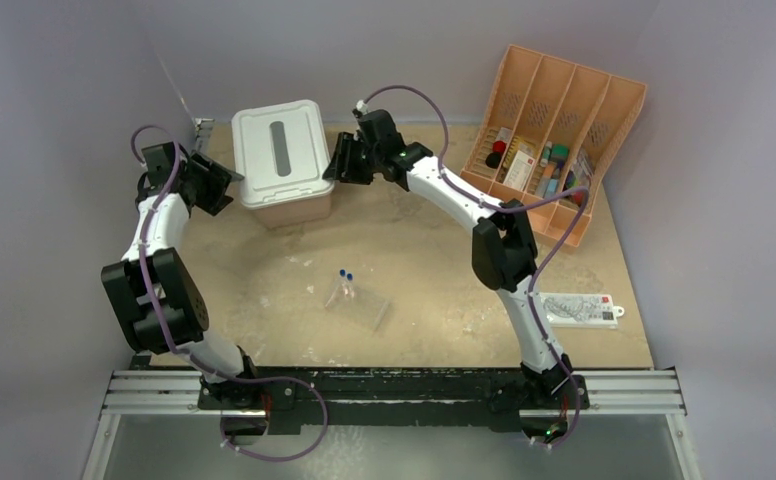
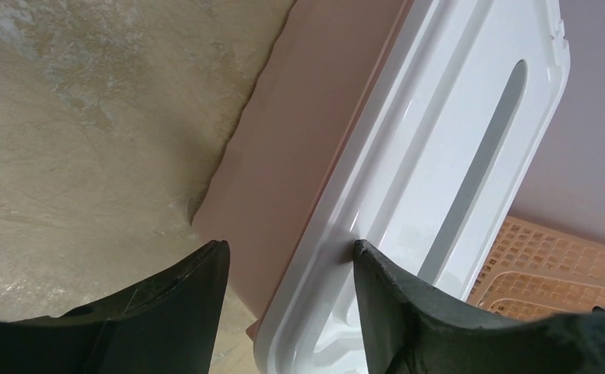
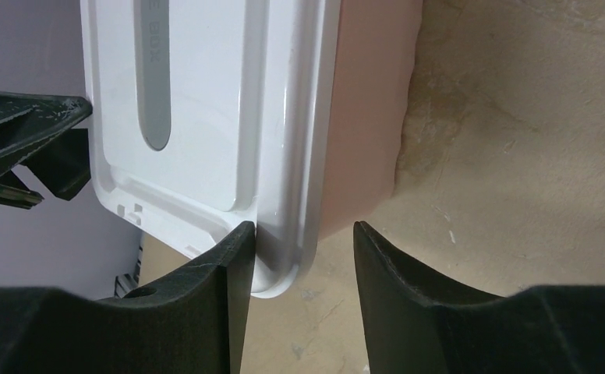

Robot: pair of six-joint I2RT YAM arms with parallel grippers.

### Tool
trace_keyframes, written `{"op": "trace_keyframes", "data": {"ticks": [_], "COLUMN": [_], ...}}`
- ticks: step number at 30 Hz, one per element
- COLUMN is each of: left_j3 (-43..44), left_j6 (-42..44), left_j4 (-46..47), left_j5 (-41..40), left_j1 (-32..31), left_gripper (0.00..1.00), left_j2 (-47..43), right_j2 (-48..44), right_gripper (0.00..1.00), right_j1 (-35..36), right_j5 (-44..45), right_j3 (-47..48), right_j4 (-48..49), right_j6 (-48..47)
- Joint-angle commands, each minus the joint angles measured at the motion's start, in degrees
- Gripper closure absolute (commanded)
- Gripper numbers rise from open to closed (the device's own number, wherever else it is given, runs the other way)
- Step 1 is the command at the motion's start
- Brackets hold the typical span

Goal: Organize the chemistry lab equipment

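Peach slotted rack (image 1: 624, 110) of small items (image 1: 539, 165), perhaps vials; white-lidded pink bin (image 1: 294, 212).

"BOX", sideways, on the white lid (image 3: 206, 109)

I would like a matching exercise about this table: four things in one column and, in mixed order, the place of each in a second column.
Things:
1. white-lidded box
2. peach divided rack
3. blue-capped tubes
4. flat white card

Places:
A. middle of the table
B. far right corner
C. far side, between the left hand and the right hand
D. right side, near the front edge

Pairs: 1-C, 2-B, 3-A, 4-D
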Motion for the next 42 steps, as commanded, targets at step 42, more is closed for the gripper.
{"op": "trace_keyframes", "data": {"ticks": [42], "left_j3": [29.13], "left_j6": [2.39], "left_j4": [15.33], "left_j5": [8.86], "left_j1": [-1.55], "left_gripper": [0.32], "left_j2": [28.95], "right_j2": [-5.81], "right_gripper": [0.29], "right_j1": [-2.51], "right_j5": [-3.70], "right_j3": [1.05], "right_j4": [-2.34], "right_j6": [-13.47]}}
